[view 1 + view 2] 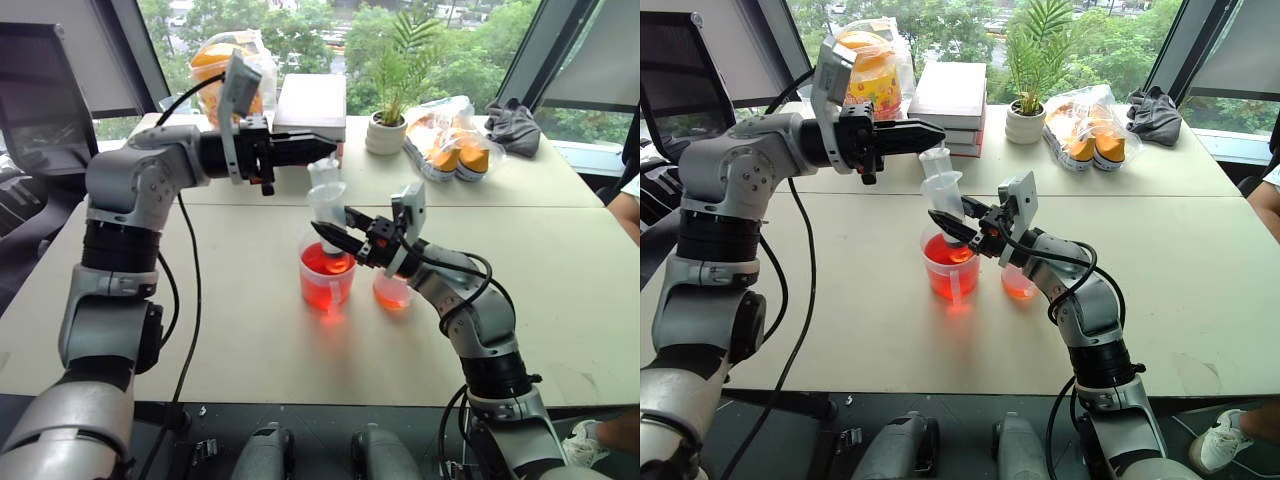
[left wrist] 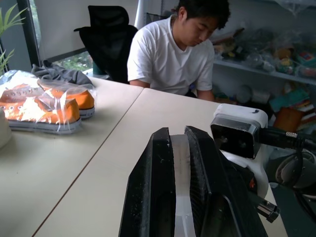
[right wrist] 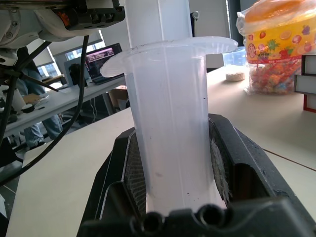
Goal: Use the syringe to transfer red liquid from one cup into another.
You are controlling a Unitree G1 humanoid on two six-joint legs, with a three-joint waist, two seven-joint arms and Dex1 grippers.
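Right gripper reaches left, jaws clamped on syringe barrel over larger red cup. Left gripper level, pointing right, jaws pinching plunger top.

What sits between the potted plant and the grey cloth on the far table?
A plastic bag of orange sneakers lies between the potted plant and grey cloth, in the head views.

My black fingers clasp the cloudy-white syringe; mid-frame, the larger cup glows red, the smaller cup pale orange.
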